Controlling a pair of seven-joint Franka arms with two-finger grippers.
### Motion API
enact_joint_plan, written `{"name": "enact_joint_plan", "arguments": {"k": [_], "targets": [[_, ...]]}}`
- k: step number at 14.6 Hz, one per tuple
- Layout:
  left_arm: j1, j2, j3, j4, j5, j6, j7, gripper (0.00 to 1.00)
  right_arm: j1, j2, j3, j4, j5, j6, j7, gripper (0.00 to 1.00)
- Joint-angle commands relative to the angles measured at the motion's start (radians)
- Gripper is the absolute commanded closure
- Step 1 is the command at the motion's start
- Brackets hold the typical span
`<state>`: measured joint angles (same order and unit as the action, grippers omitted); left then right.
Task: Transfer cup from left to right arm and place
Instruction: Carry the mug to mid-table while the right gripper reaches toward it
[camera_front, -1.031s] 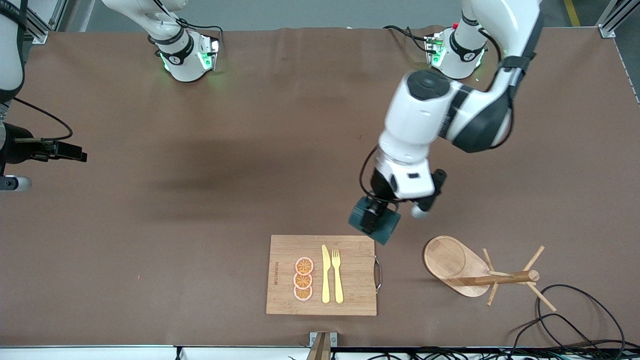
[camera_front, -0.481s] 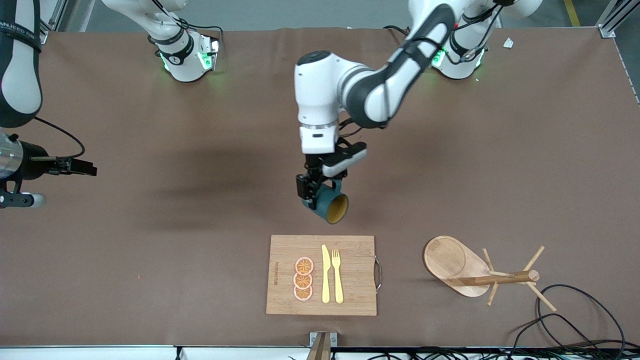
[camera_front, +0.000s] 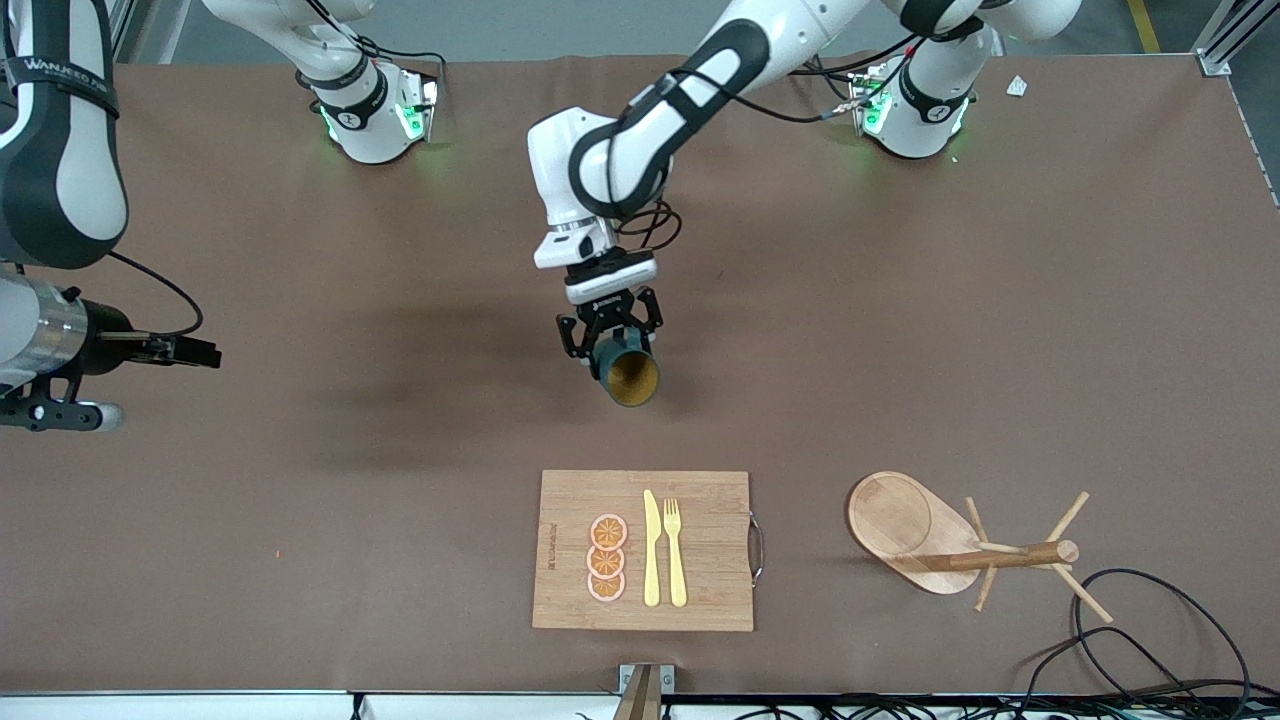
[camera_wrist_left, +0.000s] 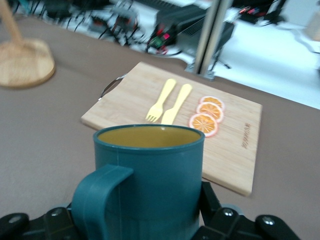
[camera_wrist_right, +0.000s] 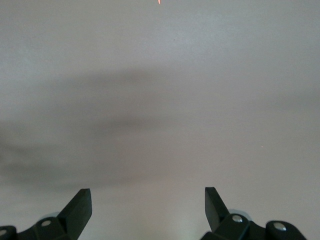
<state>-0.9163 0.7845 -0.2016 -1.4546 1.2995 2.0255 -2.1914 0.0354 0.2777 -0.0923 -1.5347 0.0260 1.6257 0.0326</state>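
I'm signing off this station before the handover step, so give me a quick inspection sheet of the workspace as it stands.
Surface: brown table, no spills seen.
Job's things: cup held in the air over the middle of the table, mouth tipped toward the front camera.
Clutter: cutting board with knife, fork and three orange slices; wooden mug tree toward the left arm's end.
Grippers: left gripper shut on the cup; right gripper open, empty, over the right arm's end, moving slowly in toward the middle of the table and down.
Cables: black cables by the mug tree.
Surroundings: equipment and more cabling off the table edge in the left wrist view.
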Motion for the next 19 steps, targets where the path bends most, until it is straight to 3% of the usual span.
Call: {"name": "enact_joint_plan", "arguments": {"k": [1, 5, 12, 17, 19], "targets": [[-0.076, 0.079, 0.018, 0.022, 0.144, -0.118, -0.005, 0.31, 0.006, -0.006, 0.0, -0.047, 0.031, 0.037, 0.033, 0.0], [-0.13, 0.169, 0.024, 0.028, 0.26, -0.221, -0.024, 0.32, 0.011, -0.008, 0.0, -0.084, 0.064, 0.075, 0.035, 0.0], [-0.147, 0.245, 0.022, 0.031, 0.598, -0.226, -0.267, 0.33, 0.04, -0.012, 0.0, -0.137, 0.071, 0.097, 0.098, 0.0], [-0.145, 0.281, 0.043, 0.033, 0.658, -0.226, -0.32, 0.33, 0.06, -0.018, 0.0, -0.171, 0.072, 0.122, 0.098, 0.0], [-0.15, 0.324, 0.057, 0.086, 0.658, -0.225, -0.321, 0.33, 0.066, -0.018, 0.0, -0.174, 0.074, 0.123, 0.104, 0.0]]}}
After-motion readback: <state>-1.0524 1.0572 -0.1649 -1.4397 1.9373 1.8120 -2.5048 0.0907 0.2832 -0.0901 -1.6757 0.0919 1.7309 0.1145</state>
